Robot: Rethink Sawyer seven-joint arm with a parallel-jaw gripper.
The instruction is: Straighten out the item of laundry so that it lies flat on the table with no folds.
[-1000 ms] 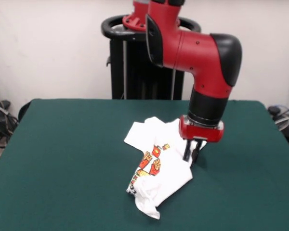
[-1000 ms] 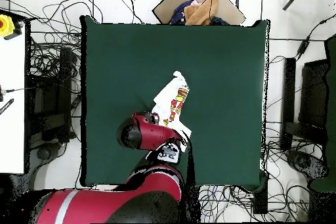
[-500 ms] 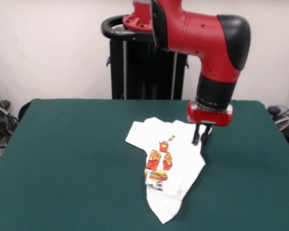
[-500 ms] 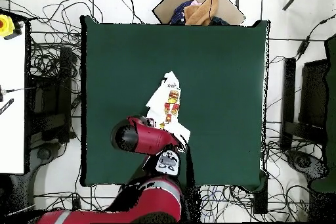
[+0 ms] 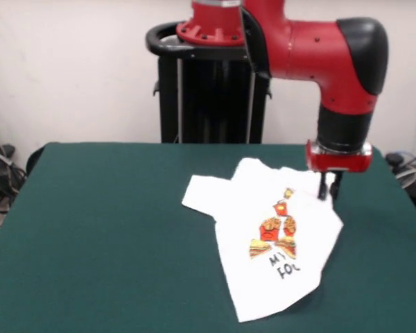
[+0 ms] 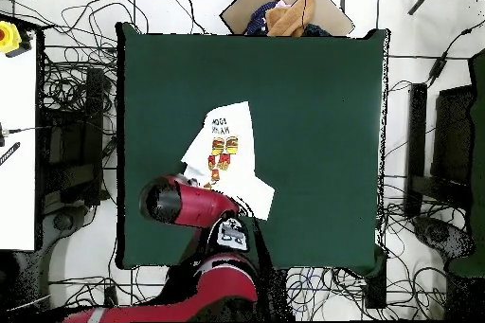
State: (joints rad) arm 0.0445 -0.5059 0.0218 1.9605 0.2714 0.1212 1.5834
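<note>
Broadly, we see the table (image 5: 90,229), its dark green top much larger than anything on it. Above it bends the red and black arm (image 5: 312,55), its wrist pointing straight down over the right part of the table in the front view. On the felt lies the item of laundry (image 5: 270,243), a small white T-shirt, right of centre in that view (in the overhead view it sits left of centre, partly under the arm). We can read a column of red-orange burgers and fries and the black letters "MY" and "FO" below them. One sleeve spreads flat to the left; the rest is pulled up toward the gripper (image 5: 328,189) and narrows to a point at the near end. The gripper's two dark fingers stand close together, pinching the shirt's upper right edge.
</note>
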